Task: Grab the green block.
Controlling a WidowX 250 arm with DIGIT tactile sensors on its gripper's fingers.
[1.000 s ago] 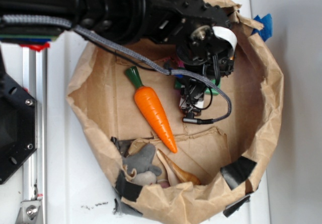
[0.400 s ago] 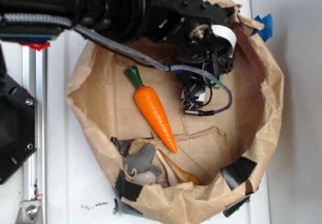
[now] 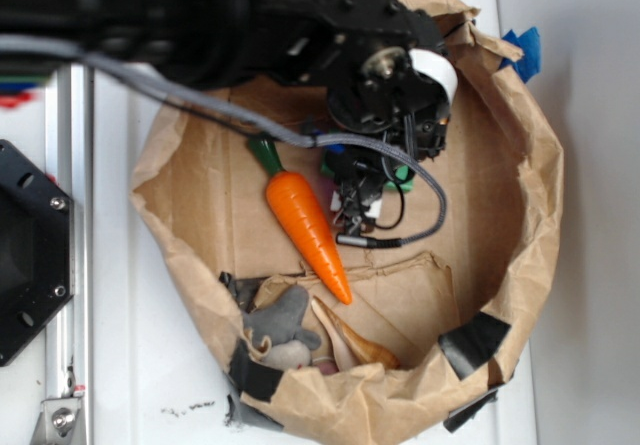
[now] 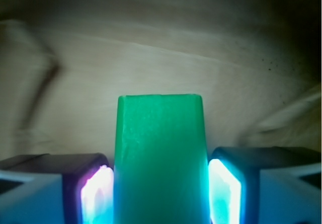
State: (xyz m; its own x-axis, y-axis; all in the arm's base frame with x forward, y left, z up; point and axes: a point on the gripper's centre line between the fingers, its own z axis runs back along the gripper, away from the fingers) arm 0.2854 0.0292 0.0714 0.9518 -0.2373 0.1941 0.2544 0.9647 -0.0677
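Green block (image 4: 160, 158) sits between the gripper (image 4: 160, 194) pads, both flush against its sides: clenched on it, above the paper bag (image 3: 520, 215) floor. Grasp step looks made; next, a steady lift, judged

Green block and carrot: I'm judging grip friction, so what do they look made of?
Green block: probably painted wood or hard plastic; matte, smooth faces, crisp edges. Carrot: likely glossy molded plastic, given its highlights. Neither is certain.

Orange carrot (image 3: 306, 223) lying inside crumpled brown paper bag (image 3: 540, 195); grey plush toy (image 3: 278, 327) near bag's taped rim.
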